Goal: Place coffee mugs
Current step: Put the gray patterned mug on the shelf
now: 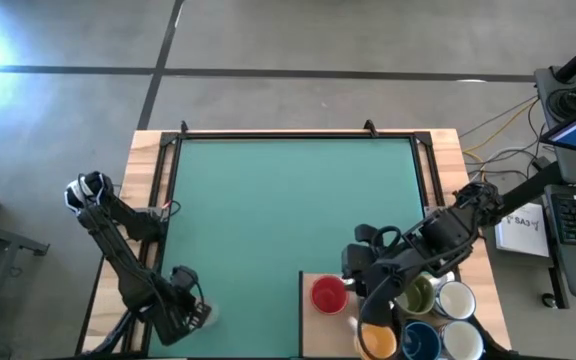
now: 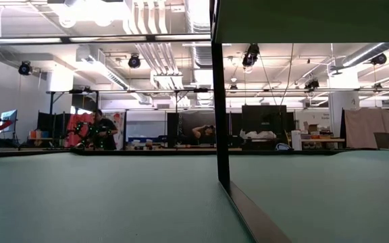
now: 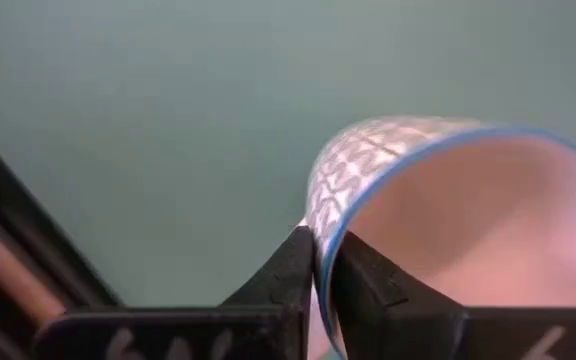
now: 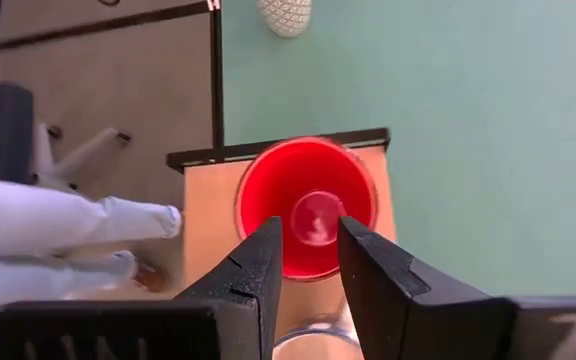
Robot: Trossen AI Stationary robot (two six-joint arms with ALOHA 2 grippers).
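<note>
Fingers of the left gripper (image 3: 318, 285) are pinched on the rim of a patterned mug with a blue lip (image 3: 438, 220), one finger outside the wall and one inside, as the left wrist view shows; in the high view this gripper (image 1: 190, 312) sits at the lower left of the frame, over the near left edge of the green desk (image 1: 288, 200), and the mug itself is hard to make out there. Fingers of the right gripper (image 4: 303, 255) stand parted with nothing between them, hovering above the red mug (image 4: 308, 205), which rests upright on a small wooden board (image 1: 313, 330) at the lower middle of the high view. Just right of it in that view the other mugs cluster at the lower right: the olive-lined mug (image 1: 418, 296), a white mug (image 1: 456, 300), the orange mug (image 1: 376, 340), the dark blue mug (image 1: 420, 342) and another white mug (image 1: 465, 342). I judge that the left arm is in the carry-and-set-down step with its mug, while the right arm is moving away from the red one. Next, the right gripper likely needs to draw back to the right, leaving the red mug where it stands, and the left needs to bring its tilted mug upright before letting go.
</note>
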